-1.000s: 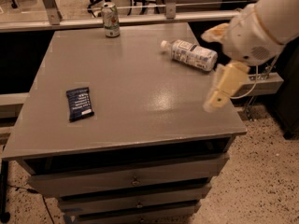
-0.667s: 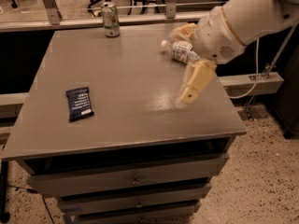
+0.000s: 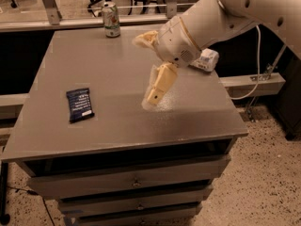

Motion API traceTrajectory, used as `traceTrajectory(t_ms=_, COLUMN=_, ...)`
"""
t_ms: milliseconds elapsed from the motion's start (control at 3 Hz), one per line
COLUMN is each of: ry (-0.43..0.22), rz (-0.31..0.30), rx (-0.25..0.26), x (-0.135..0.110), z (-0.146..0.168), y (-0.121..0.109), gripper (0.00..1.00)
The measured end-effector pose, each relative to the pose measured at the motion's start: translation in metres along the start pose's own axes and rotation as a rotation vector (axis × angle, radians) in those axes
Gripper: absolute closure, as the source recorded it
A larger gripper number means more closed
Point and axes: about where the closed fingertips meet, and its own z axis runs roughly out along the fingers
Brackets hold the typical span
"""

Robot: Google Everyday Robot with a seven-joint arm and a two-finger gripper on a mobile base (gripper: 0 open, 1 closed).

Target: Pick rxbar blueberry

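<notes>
Gripper (image 3: 145, 69) over table (image 3: 70, 55), fingers (image 3: 158, 83) spread wide, empty; flat navy rxbar blueberry (image 3: 79, 104) well apart

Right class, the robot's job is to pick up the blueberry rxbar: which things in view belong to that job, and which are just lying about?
Belongs to the job:
rxbar blueberry, flat near the table's left edge
gripper, open, over the table's middle

Just lying about:
green-and-white can, at the back edge
bottle, partly hidden behind the arm
</notes>
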Motion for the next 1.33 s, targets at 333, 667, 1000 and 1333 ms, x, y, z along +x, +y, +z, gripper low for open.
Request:
traceTrajectory(t_ms=333, ry=-0.038, rz=-0.012, rx=0.006, x=-0.002, z=0.010, y=-0.006, gripper=0.00)
traceTrajectory(t_ms=667, ry=-0.133, rz=-0.032, rx=0.002, x=-0.006, z=0.045, y=-0.024, gripper=0.00)
traceTrajectory(t_ms=1000, ry=-0.220, rz=-0.055, rx=-0.005, x=-0.015, z=0.084, y=-0.051, gripper=0.00)
traceTrajectory(t_ms=1333, ry=-0.267, rz=-0.021, rx=-0.033, x=-0.012, z=0.124, y=-0.070, gripper=0.00)
